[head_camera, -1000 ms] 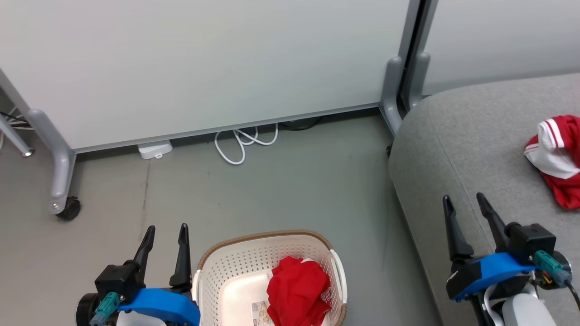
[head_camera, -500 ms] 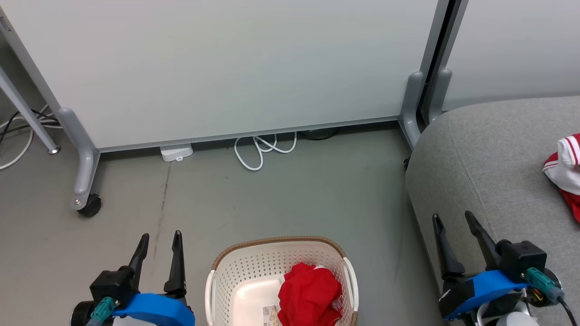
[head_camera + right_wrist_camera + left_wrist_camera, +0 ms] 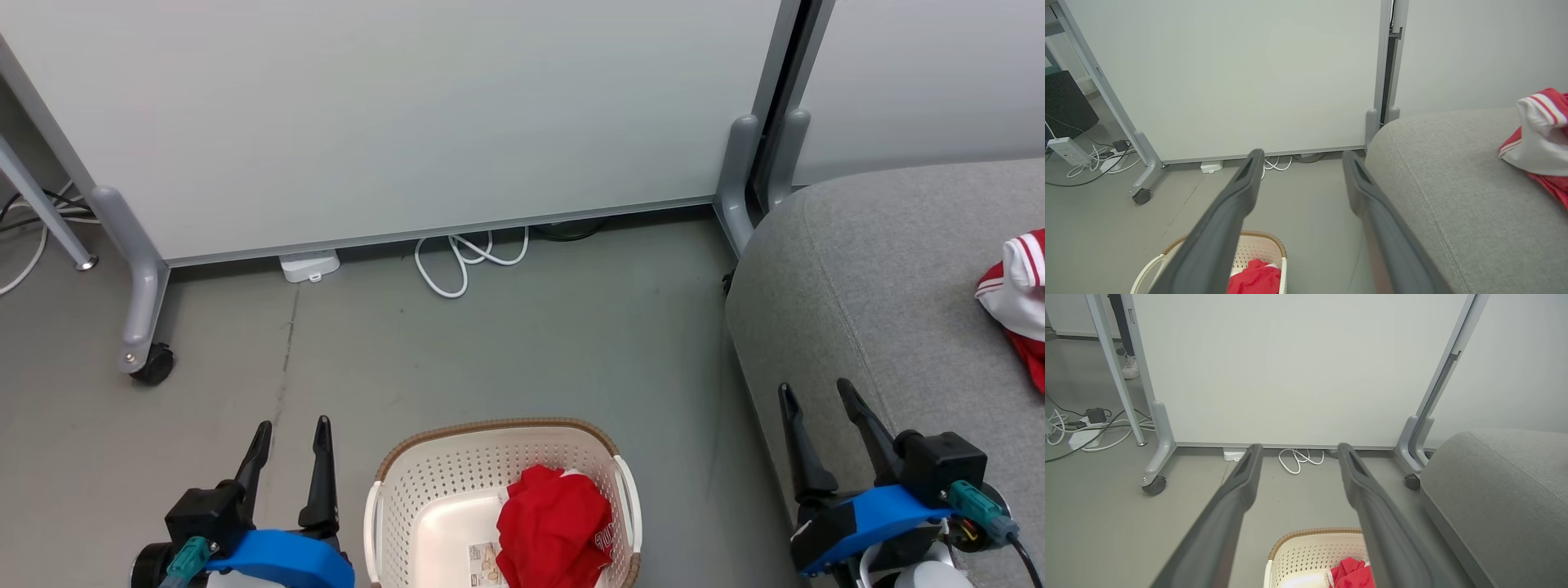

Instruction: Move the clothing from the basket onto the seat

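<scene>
Now left gripper (image 3: pixel 295 423) and right gripper (image 3: pixel 814 386) stand with jaws open, empty; red garment (image 3: pixel 555 527) in basket (image 3: pixel 490 426), striped top (image 3: pixel 1020 286) on seat (image 3: pixel 882 269)

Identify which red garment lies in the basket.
The crumpled red garment lies inside the basket; the other garment, showing white striped trim, rests on the grey seat.

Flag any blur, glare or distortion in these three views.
Head view: even soft light, sharp, no glare; basket cropped by the bottom edge. Left wrist view: wide-angle lens tilts the partition post, left gripper blurs toward the lens. Right wrist view: right gripper equally soft near the lens, seat seam crisp.
</scene>
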You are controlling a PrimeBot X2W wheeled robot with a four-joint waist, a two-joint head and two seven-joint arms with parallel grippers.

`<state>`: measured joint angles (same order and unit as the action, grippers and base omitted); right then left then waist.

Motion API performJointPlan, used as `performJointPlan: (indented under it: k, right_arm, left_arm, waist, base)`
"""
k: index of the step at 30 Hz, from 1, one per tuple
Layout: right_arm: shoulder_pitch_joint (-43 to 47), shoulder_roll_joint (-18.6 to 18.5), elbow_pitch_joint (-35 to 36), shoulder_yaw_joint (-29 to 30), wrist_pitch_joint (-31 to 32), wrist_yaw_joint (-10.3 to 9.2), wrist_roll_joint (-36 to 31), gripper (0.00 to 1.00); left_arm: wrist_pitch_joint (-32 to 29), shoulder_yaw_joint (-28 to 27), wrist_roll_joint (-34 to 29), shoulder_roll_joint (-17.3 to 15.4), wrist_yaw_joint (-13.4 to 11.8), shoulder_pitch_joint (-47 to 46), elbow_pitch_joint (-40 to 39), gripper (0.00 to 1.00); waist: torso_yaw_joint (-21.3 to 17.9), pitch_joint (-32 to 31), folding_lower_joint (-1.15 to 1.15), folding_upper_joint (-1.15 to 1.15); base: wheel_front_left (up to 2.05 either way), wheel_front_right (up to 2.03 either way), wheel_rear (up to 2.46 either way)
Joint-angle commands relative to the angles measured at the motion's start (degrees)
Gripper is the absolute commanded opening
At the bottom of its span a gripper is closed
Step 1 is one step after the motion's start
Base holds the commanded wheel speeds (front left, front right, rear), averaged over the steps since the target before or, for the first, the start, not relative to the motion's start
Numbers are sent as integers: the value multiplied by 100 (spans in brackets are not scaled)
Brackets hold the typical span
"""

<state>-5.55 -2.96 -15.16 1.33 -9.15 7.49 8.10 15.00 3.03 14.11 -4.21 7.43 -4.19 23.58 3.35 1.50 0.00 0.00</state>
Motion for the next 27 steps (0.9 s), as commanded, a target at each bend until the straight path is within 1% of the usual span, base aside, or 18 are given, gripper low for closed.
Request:
performJointPlan:
  k: [1, 7, 13, 20, 27]
  right_arm:
    - [44, 12, 31, -4, 3, 1, 21, 100]
    - [-6, 11, 59, -72, 32, 1, 51, 100]
    - [-169, 11, 127, -175, 74, 1, 5, 100]
    - [-359, 11, 222, -288, 87, 1, 31, 100]
    - [-621, 10, 342, -397, 72, 1, -2, 100]
  left_arm:
    - [27, 3, -14, 0, 4, -32, -26, 100]
    - [27, 29, -7, 16, 5, -61, -33, 100]
    - [27, 61, -28, 28, 5, -153, -35, 100]
    - [27, 149, -42, 13, 5, -376, 35, 100]
    - [26, 427, -17, -44, 5, -731, 273, 100]
  waist:
    - [-9, 14, 0, 0]
    - [-25, 84, 0, 0]
    - [-164, 360, 0, 0]
    - [-456, 850, 0, 0]
    - [-853, 1560, 0, 0]
  base:
    - [0, 0, 0]
    - [0, 0, 0]
    - [0, 0, 0]
    - [0, 0, 0]
    - [0, 0, 0]
